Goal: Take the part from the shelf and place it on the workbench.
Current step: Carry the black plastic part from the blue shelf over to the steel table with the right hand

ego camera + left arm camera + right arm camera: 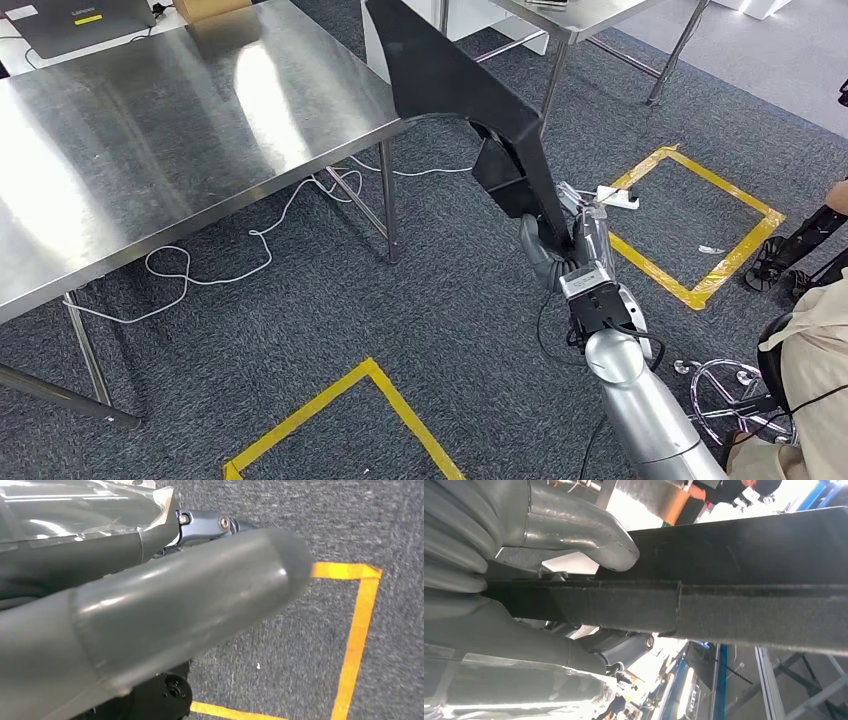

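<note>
1. Head view puts the steel tabletop [180, 130] across the upper left of the frame, bare and shiny, with a laptop [75, 22] at its far corner. My judgement: I am mid-carry and the set-down is not yet done, so the broad bare middle is where I should aim.
2. Next in size is the part [470, 95], a long black panel running from top centre down to the middle right. Its upper end overlaps the tabletop's near corner in the frame, though I cannot tell if they touch.
3. My right hand [568, 250] grips the part's lower end, thumb [589, 540] pressed on one face and fingers wrapped behind. I should keep that grip firm, since the long end will want to swing.
4. I should lift the high end over the tabletop edge before lowering it flat.
5. My left hand [150, 615] fills the left wrist view over grey carpet; I cannot tell whether it is spread or curled.
6. A white cable [250, 240] trails on the floor under the tabletop, worth stepping around.
</note>
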